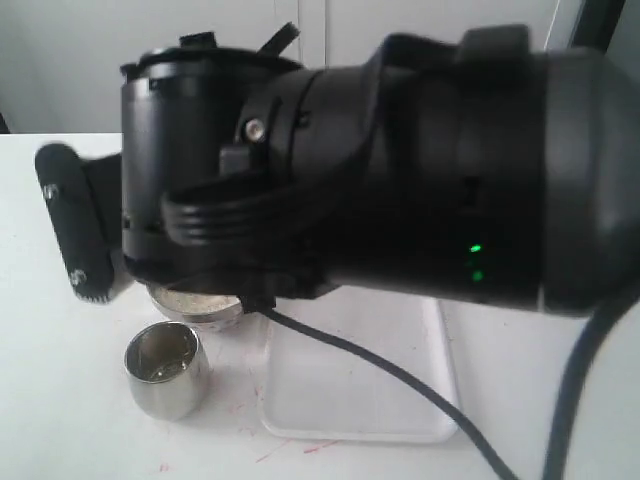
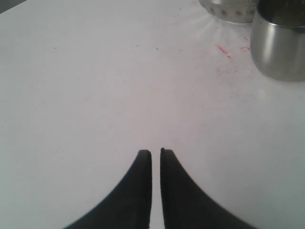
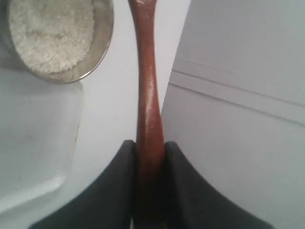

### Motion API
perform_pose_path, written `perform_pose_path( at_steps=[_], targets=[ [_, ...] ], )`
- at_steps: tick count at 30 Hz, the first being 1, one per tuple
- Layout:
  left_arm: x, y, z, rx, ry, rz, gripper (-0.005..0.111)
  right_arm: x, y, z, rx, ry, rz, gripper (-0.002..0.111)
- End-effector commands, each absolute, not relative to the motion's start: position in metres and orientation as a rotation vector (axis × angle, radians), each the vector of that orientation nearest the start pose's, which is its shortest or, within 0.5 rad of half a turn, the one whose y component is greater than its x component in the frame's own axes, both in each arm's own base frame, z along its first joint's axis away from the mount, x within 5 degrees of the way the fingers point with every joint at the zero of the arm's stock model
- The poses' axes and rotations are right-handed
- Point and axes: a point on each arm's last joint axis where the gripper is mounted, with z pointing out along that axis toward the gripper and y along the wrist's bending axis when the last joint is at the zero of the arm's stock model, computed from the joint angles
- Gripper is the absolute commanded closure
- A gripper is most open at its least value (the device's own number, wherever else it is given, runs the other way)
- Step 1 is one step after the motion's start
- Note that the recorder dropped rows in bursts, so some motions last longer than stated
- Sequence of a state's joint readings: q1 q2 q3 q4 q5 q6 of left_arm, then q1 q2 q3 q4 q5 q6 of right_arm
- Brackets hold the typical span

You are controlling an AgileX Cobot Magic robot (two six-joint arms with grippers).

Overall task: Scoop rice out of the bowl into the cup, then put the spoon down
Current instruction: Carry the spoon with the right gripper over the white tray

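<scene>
Right gripper (image 3: 150, 145) clamping spoon (image 3: 147, 71) by handle, shaft passing just beside bowl (image 3: 106, 45), head out of frame; probably lining up dip into rice (image 3: 50, 33). Left gripper (image 2: 156, 152) hovering over surface (image 2: 95, 86), jaws nearly together, empty, near cup (image 2: 279, 45), leaving scooping arm room.

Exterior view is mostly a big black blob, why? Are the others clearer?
Exterior view: a robot arm sits close to the lens, blurry, hiding most; the cup shows clear. Right wrist view: blurry, light streak on the spoon. Left wrist view: bright table.
</scene>
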State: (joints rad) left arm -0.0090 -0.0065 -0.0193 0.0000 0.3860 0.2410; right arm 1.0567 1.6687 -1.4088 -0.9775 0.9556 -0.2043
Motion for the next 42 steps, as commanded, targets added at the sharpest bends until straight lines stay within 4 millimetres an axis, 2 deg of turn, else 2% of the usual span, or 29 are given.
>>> perform_pose_path(
  at_steps=[1, 7, 10, 15, 19, 24, 27, 32, 37, 42],
  targets=[
    [0.051, -0.001, 0.178, 0.233, 1.896, 0.145, 0.092, 0.226, 0.268, 0.357, -1.327, 1.705, -0.603, 0.108],
    [0.051, -0.001, 0.178, 0.233, 1.896, 0.145, 0.092, 0.208, 0.246, 0.387, -0.834, 1.936, -0.206, 0.108],
    [0.051, -0.001, 0.178, 0.233, 1.896, 0.145, 0.092, 0.203, 0.241, 0.392, -0.682, 2.006, -0.084, 0.108],
    [0.051, -0.001, 0.178, 0.233, 1.896, 0.145, 0.092, 0.201, 0.234, 0.391, -0.495, 2.107, -0.026, 0.108],
    [0.051, -0.001, 0.178, 0.233, 1.896, 0.145, 0.092, 0.202, 0.224, 0.386, -0.164, 2.205, 0.015, 0.108],
    [0.051, -0.001, 0.178, 0.233, 1.896, 0.145, 0.092, 0.203, 0.223, 0.367, 0.076, 2.239, 0.111, 0.108],
    [0.051, -0.001, 0.178, 0.233, 1.896, 0.145, 0.092, 0.203, 0.226, 0.354, 0.121, 2.248, 0.176, 0.108],
    [0.051, -0.001, 0.178, 0.233, 1.896, 0.145, 0.092, 0.201, 0.223, 0.34, 0.209, 2.283, 0.165, 0.108],
    [0.051, -0.001, 0.178, 0.233, 1.896, 0.145, 0.092, 0.215, 0.215, 0.323, 0.148, 2.413, 0.059, 0.108],
    [0.051, -0.001, 0.178, 0.233, 1.896, 0.145, 0.092, 0.232, 0.204, 0.315, 0.057, 2.546, 0.15, 0.108]
  ],
)
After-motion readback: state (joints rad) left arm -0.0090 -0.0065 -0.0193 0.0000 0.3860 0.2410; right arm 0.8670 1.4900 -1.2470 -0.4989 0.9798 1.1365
